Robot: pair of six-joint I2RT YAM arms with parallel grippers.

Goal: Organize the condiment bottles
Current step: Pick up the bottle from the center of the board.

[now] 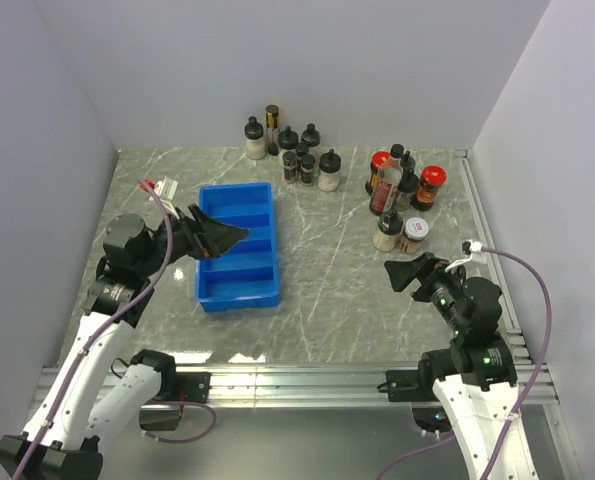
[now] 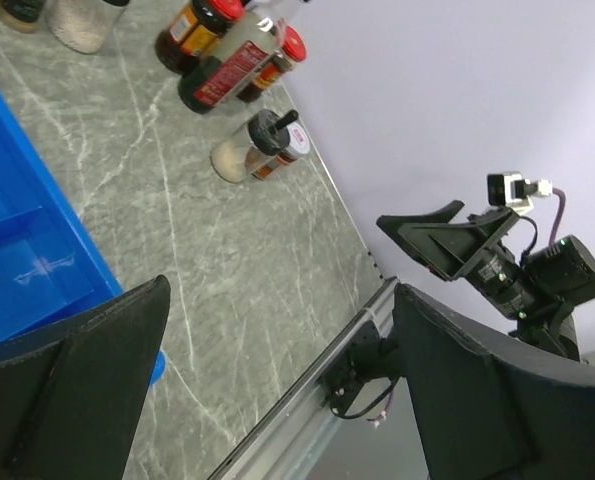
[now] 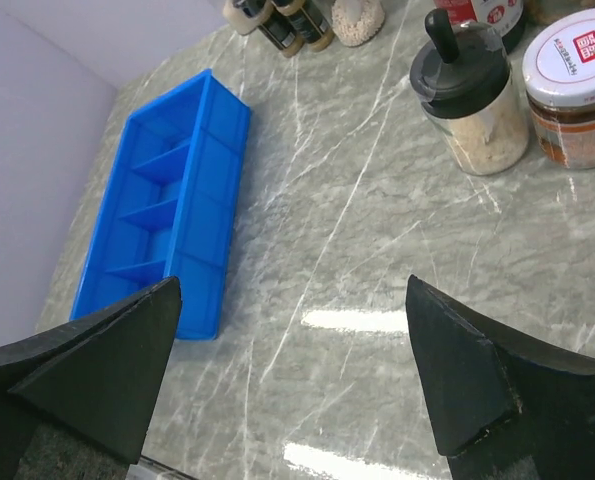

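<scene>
Two groups of condiment bottles stand at the back of the table: black-capped jars [image 1: 302,158] at the back middle and red-capped and black-capped bottles [image 1: 397,185] at the back right. A black-capped jar of pale powder [image 3: 472,100] and a red-labelled jar [image 3: 577,90] stand nearest my right gripper. My left gripper [image 1: 227,238] is open and empty, hovering over the blue tray [image 1: 239,290]. My right gripper [image 1: 402,275] is open and empty, in front of the right group. In the left wrist view the same two jars [image 2: 257,150] show.
The blue compartment tray [image 3: 217,130] lies left of centre, its compartments bare. A metal rail [image 1: 297,380] runs along the near edge. Grey walls close in the left, back and right sides. The right arm [image 2: 507,265] shows in the left wrist view.
</scene>
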